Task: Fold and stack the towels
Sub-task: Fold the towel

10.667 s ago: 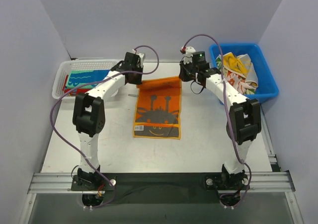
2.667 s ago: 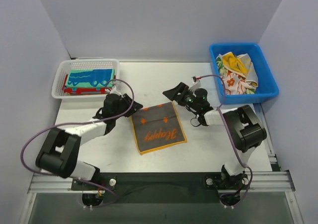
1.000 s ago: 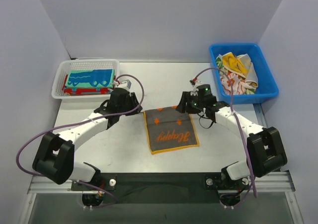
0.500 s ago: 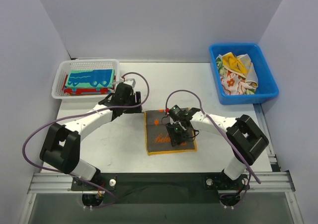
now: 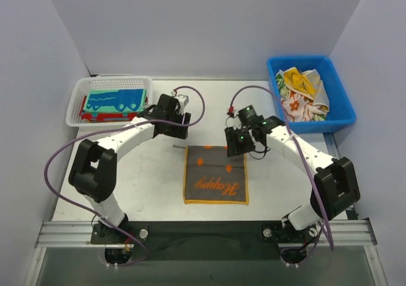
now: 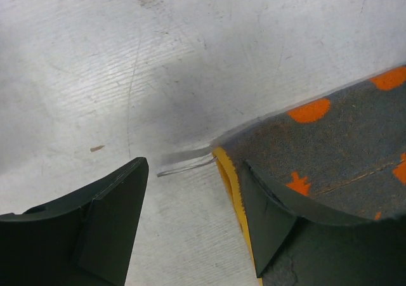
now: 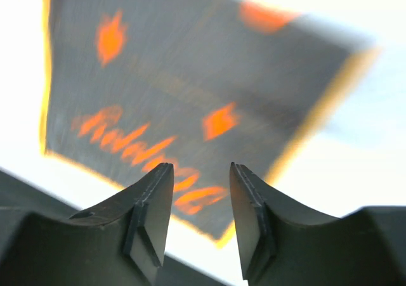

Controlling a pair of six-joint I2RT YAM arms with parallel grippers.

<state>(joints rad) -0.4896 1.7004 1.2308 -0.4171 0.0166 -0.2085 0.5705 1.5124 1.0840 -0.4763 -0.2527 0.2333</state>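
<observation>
- grey towel point(image 5: 216, 175) with orange border and lettering: folded, lying flat on the table point(image 5: 139, 191), mid-table between the two arms, edges roughly square to the table.
- left gripper point(image 5: 182, 122): low over the table, just off the towel's far-left corner. Fingers point(image 6: 108, 235) spread wide, nothing between them, so released. In the left wrist view the other finger overlaps the corner's orange edge; can't tell if it touches.
- short clear strip point(image 6: 184, 162): on the table right at that corner, in the gap between the left fingers.
- right gripper point(image 5: 236, 143): over the towel's far edge, right of middle. Fingers partly apart and the gap is empty. The towel shows through it, blurred. Not grasping anything.
- white mesh basket point(image 5: 75, 105), far left: teal towel point(image 5: 117, 99) stacked flat on a red-and-blue towel point(image 5: 101, 115). The left arm runs just beside the basket's near-right corner.
- blue bin point(image 5: 317, 124), far right: loose heap of unfolded cloths. Yellow towel point(image 5: 297, 78) at the back, floral white towel point(image 5: 295, 102) in front of it. Well apart from the right gripper.
- cables: the purple cable point(image 5: 254, 88) off the right arm arcs over the table between gripper and bin. The left arm's cable point(image 5: 196, 96) loops beside the left gripper.
</observation>
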